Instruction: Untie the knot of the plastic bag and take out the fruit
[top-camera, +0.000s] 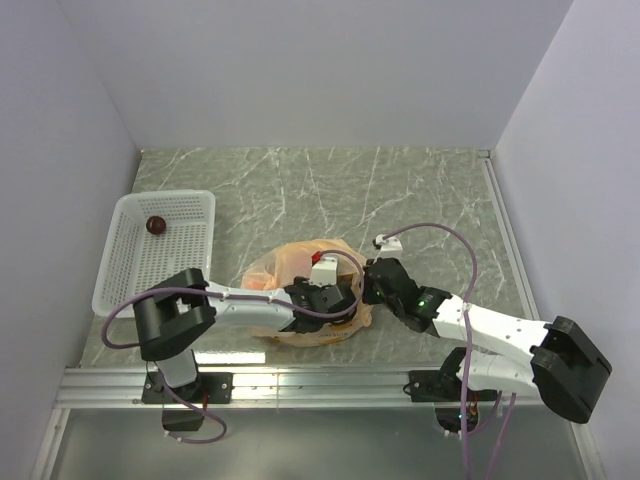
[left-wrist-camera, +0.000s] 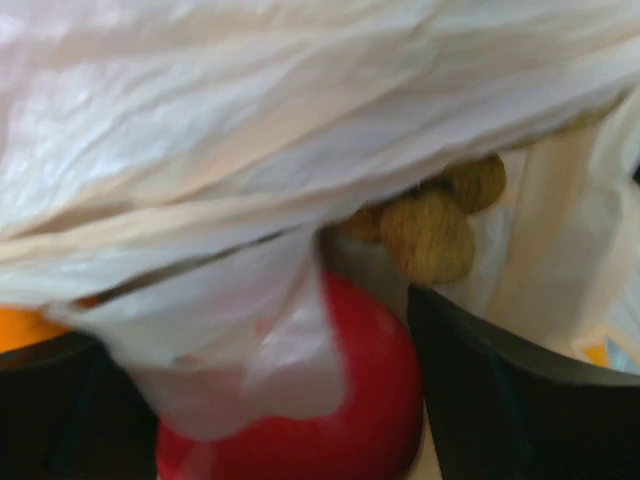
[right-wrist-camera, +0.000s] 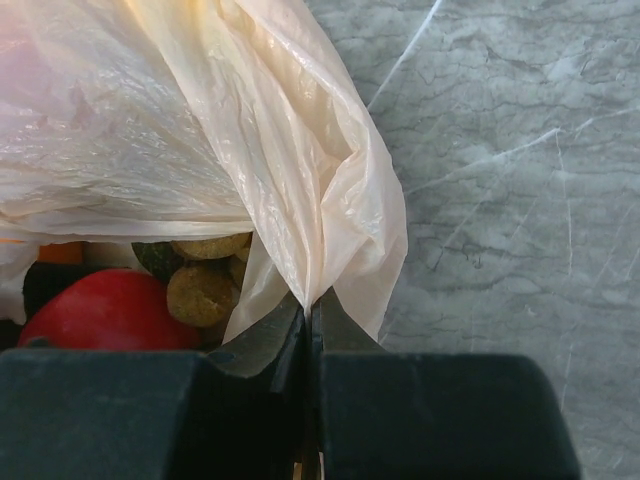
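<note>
Plastic bag (right-wrist-camera: 300, 180) pinched in right fingers (right-wrist-camera: 310, 320); left fingers (left-wrist-camera: 60, 410) spread around red fruit (left-wrist-camera: 340, 400).

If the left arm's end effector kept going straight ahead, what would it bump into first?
Probably the red fruit, sitting right between the left end effector's fingers under a flap of the plastic bag. The tan cluster lies just beyond; depth is hard to judge.

There is 1 plastic bag (top-camera: 300, 262), 1 white basket (top-camera: 130, 262) and 1 dark maroon fruit (top-camera: 156, 225) in it. Inside the bag, 1 red fruit (right-wrist-camera: 105, 312), 1 tan cluster (right-wrist-camera: 203, 280) and 1 patch of orange fruit (left-wrist-camera: 25, 328) show. 2 arms work.
</note>
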